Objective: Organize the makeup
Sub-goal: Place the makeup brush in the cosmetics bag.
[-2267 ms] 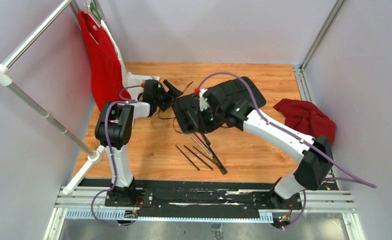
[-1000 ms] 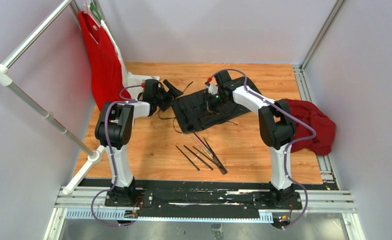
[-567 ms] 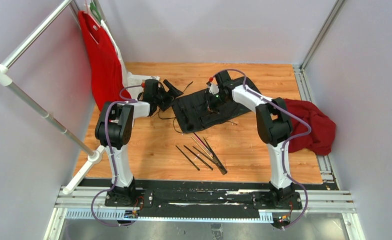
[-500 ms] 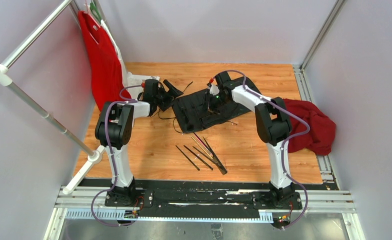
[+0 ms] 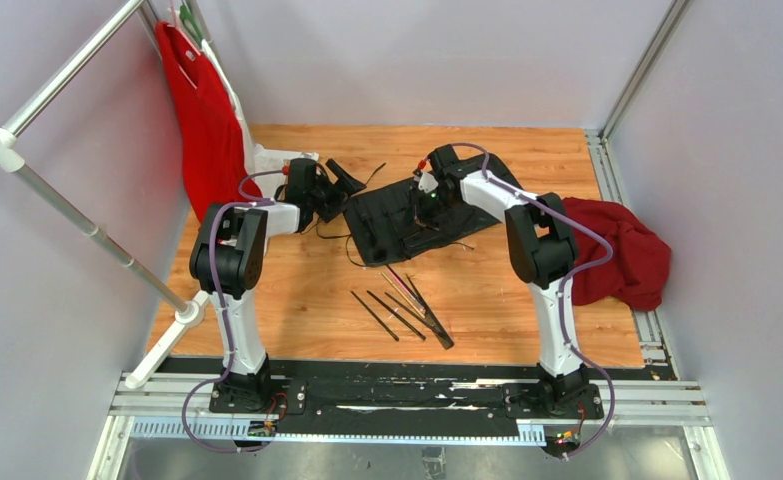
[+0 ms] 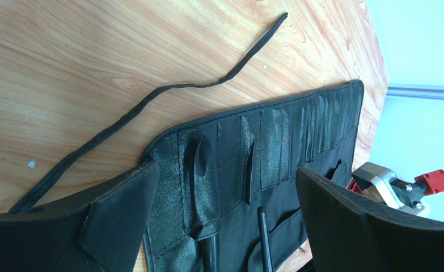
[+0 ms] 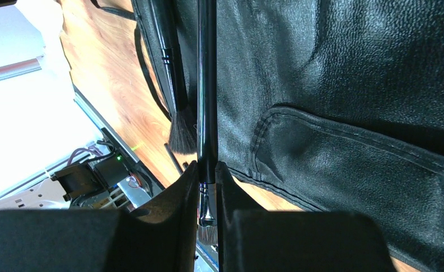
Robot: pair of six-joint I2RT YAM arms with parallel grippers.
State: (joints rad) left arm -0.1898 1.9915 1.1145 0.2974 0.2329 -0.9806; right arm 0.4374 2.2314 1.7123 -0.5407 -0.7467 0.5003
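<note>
Spreading across the far middle of the pale wooden table (image 5: 297,290), the black fabric slotted roll (image 5: 387,225) lies open with its pockets up. A crumpled dark red cloth (image 5: 617,240) sits well apart at the right edge.

The right arm (image 5: 542,250) rises from its base, folds at the elbow and reaches left over the roll with its wrist turned down. The left arm (image 5: 229,250) bends likewise, its wrist low beside the roll's left end.

The right gripper (image 7: 207,170) is pinched tight on a thin black makeup brush (image 7: 207,85) just above the bristles, the handle pointing away along the roll's face. The left gripper (image 6: 228,170) stands wide apart and holds nothing, with the roll's pockets showing between its fingers.

A second brush (image 7: 171,85) lies on the roll just beside the held one, seemingly tucked in. A handful of loose brushes (image 5: 402,305) lie on bare wood nearer the bases, and a thin black cord (image 6: 151,96) trails off the roll.

The step looks like feeding the handle into a slot. The chief risk is that the tip misses the pocket mouth and rides over the fabric, or drags the unpinned roll along and bunches it. Gripped so near one end, the brush may also pivot between the pads.
</note>
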